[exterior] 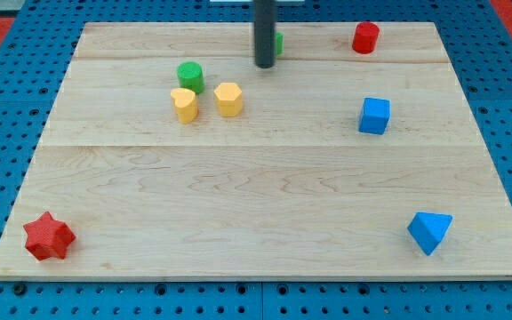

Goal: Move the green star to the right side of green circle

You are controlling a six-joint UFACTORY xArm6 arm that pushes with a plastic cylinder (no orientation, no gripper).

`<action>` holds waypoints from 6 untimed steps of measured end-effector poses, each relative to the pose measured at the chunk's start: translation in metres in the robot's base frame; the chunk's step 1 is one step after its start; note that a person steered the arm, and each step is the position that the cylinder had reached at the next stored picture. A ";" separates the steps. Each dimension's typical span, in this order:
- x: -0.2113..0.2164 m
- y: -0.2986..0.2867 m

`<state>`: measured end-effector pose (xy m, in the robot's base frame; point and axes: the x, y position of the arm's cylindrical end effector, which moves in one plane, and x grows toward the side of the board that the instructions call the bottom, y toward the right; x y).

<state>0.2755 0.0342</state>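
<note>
The green star is near the view's top centre, mostly hidden behind my rod; only a green sliver shows at the rod's right edge. My tip rests on the board just left of and below that sliver, touching or nearly touching the star. The green circle is a short cylinder to the view's left of the tip and a little lower.
A yellow heart-like block and a yellow hexagon sit just below the green circle. A red cylinder is at the top right, a blue cube at the right, a blue triangle at the bottom right, a red star at the bottom left.
</note>
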 end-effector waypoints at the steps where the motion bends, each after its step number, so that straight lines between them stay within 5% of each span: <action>1: -0.037 0.048; 3: -0.065 -0.031; 4: -0.010 -0.024; 5: -0.002 -0.013; 6: -0.014 0.076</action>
